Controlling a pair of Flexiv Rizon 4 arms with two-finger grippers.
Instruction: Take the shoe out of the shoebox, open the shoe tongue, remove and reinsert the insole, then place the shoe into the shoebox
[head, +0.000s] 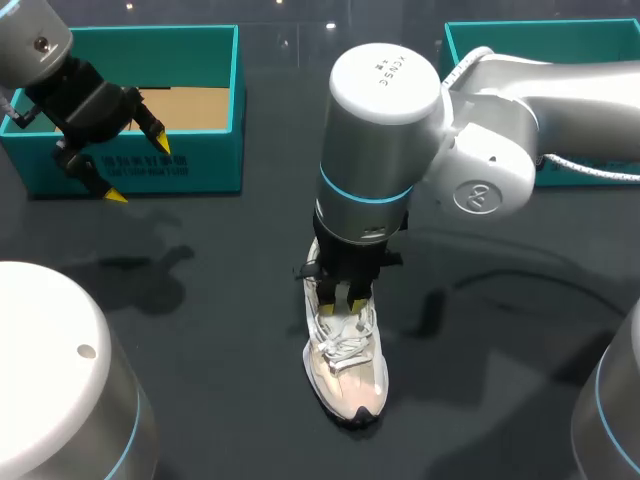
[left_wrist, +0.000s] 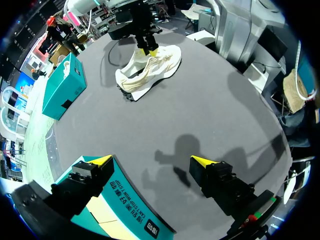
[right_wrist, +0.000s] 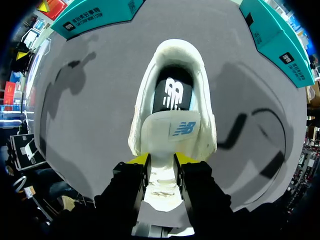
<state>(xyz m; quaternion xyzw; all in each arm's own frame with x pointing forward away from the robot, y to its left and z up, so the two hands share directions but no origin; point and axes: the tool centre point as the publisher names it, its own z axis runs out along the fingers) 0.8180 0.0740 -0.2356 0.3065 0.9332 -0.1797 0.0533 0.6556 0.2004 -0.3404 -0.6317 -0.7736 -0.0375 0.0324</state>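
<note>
Head view: white mesh shoe (head: 345, 370) with laces at centre of the dark matte table (head: 200, 330), toe toward lower edge. Straight down onto it, the right gripper (head: 343, 298). At upper left, tilted over the teal cardboard shoebox (head: 200, 165), the left gripper (head: 139, 172).

Left wrist view: fingers wide apart, box wall under them.

Right wrist view: yellow tips clamped on the padded tongue (right_wrist: 170, 130), black insole (right_wrist: 172, 95) ahead.

one shoe (head: 345, 365), two teal boxes (head: 190, 165) (head: 600, 40), two grippers (head: 138, 172) (head: 342, 300)
</note>
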